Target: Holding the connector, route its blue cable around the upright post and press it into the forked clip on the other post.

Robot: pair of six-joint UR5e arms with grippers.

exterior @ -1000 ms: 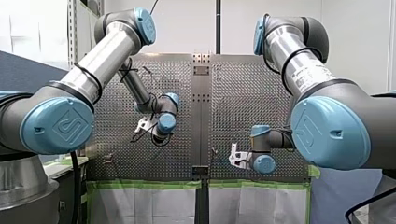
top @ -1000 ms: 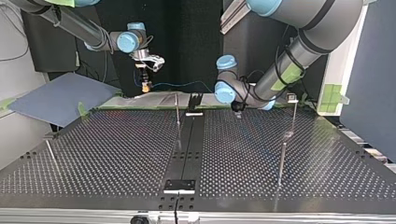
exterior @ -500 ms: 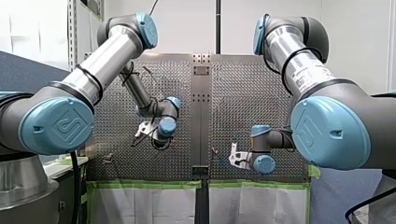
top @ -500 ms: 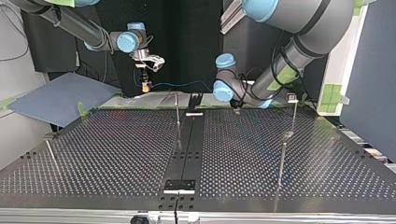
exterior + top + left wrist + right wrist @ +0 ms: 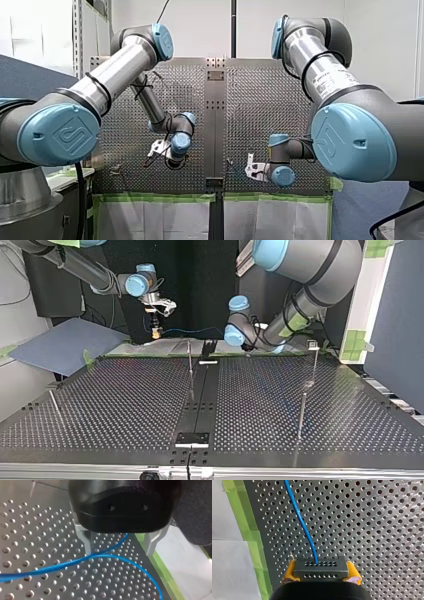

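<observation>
Now we count two grippers, one connector and one blue cable. Our right gripper [image 5: 320, 573] is clamped on the dark connector [image 5: 320, 566], with one yellow pad [image 5: 288, 572] pressed to each of its two sides. The blue cable [image 5: 298, 517] runs out of the connector's face over the perforated table [image 5: 374, 517]. Our left gripper [image 5: 119, 543] stands wide open and holds nothing; two strands of the cable pass under and between its two metal fingers [image 5: 85, 538]. In the top view the connector hangs beyond the table's far edge, and four thin upright posts [image 5: 190, 357] stand on the table. The post at the far right bears a small pale head [image 5: 313, 344].
</observation>
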